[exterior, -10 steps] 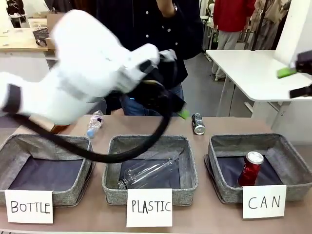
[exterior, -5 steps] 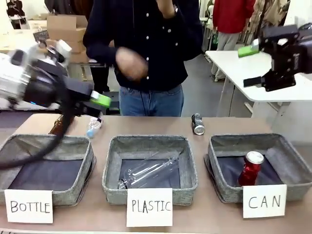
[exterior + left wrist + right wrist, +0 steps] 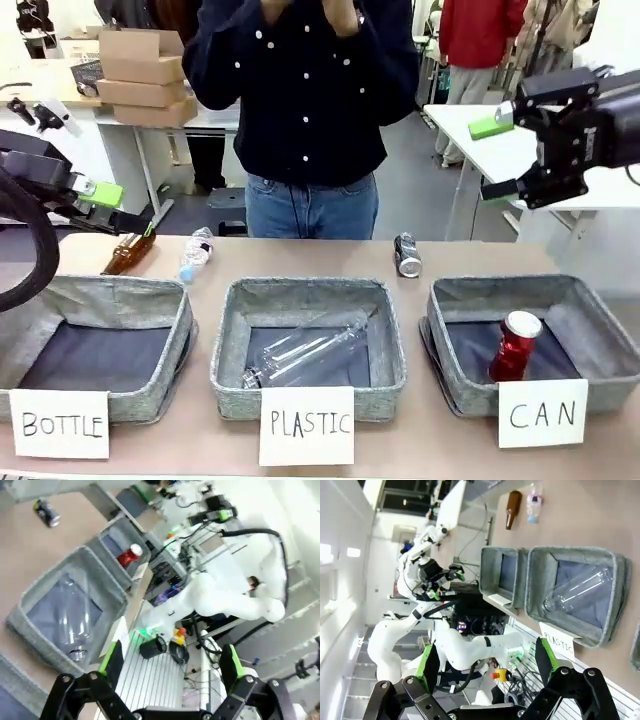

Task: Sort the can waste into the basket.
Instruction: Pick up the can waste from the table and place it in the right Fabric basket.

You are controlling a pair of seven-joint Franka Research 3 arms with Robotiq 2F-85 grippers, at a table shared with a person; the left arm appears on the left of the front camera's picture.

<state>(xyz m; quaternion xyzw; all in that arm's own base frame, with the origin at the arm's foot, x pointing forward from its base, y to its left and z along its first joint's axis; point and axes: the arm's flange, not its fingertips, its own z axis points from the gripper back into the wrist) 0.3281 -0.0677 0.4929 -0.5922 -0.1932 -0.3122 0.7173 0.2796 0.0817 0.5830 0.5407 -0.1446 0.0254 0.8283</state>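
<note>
Two drink cans show from the front: the red can (image 3: 513,346), a smooth metal cylinder with a silver top, stands slightly tilted inside the basket (image 3: 590,330), a square grey woven-fabric bin with dark lining and a white card (image 3: 542,413) lettered "CAN". The grey can (image 3: 405,254) lies on the tan table (image 3: 300,258) just behind that basket. A clear bottle (image 3: 300,355) lies in the middle bin (image 3: 392,340), and a brown bottle (image 3: 128,252) and a small bottle (image 3: 194,255) lie at the far left. The left gripper (image 3: 112,207) hangs over the table's left end and the right gripper (image 3: 492,158) is raised at the right; both are spread wide and hold nothing. From the left wrist, black fingers (image 3: 111,657) with green pads stand wide apart, with the red can in its basket and the grey can on the table beyond. From the right wrist, its fingers (image 3: 429,662) are likewise parted and bare, with the ribbed clear bottle in its bin beyond.
</note>
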